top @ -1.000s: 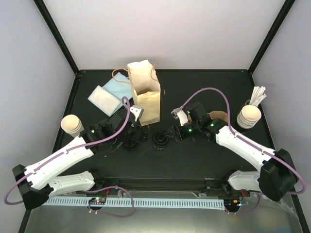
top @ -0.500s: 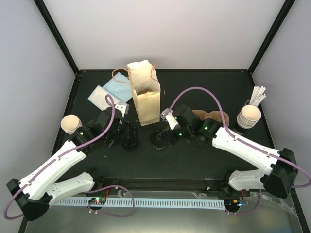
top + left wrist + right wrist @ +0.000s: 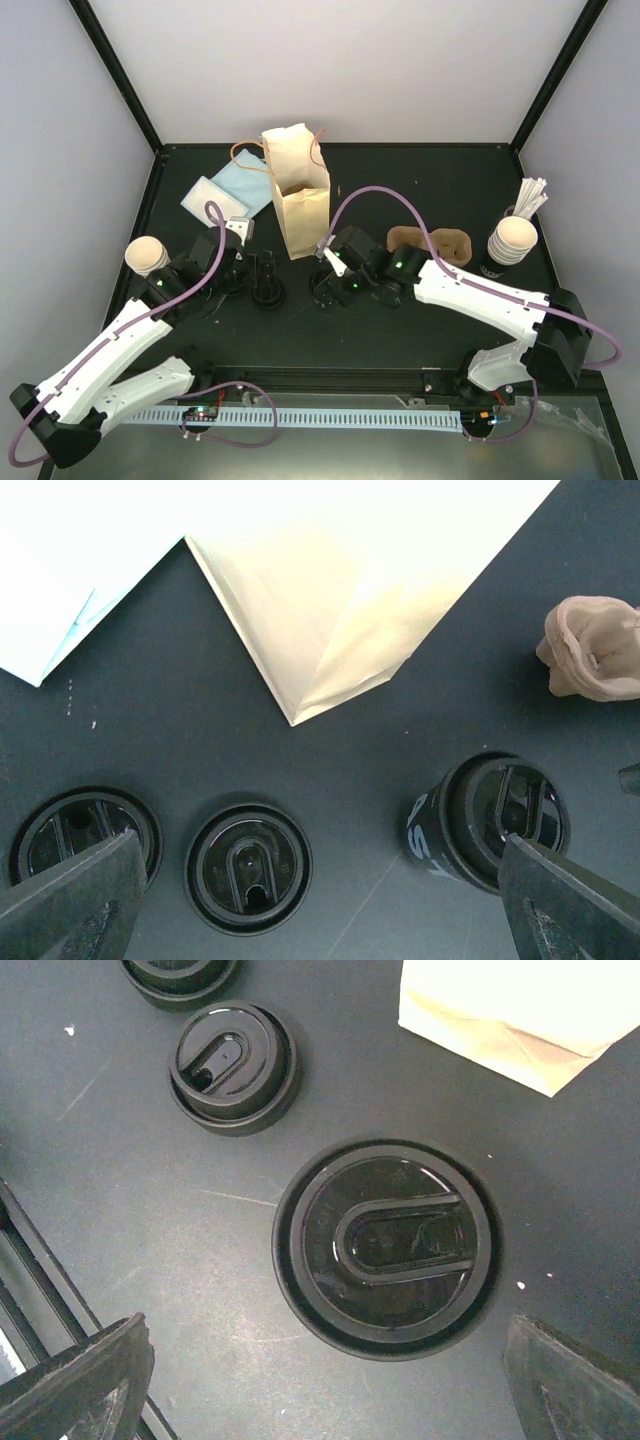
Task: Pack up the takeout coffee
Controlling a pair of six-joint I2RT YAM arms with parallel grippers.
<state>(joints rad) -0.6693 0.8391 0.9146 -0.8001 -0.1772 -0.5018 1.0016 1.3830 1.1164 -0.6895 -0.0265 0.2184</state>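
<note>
Scanning the top view from its left edge: a stack of paper cups stands upright at the far left of the black table, close to the side wall. It is a small nested stack of cream-beige paper cups with a round, pale top, and it stands free of both grippers. The left arm runs just right of and below it, and its wrist lies between the cups and the lids.

Upper left of centre: pale blue and white napkin packets lie flat, one overlapping the other. Just right of the left wrist are two loose black lids, close together. The left wrist view has them at lower left, sip slots up. The left gripper hovers over bare table with its jaws spread wide, holding nothing.

Centre: a tan paper bag stands upright with its mouth open. A bottom corner shows at the top of both wrist views.

Below right of the bag: a third black lid sits on a black body that has white lettering on its side, as the left wrist view shows. The right gripper hangs over it, jaws wide apart and empty, clear of the lid.

Right of centre: a brown pulp carrier is partly hidden by the right arm.

Far right: a nested stack of cups has white sticks at its far side.
</note>
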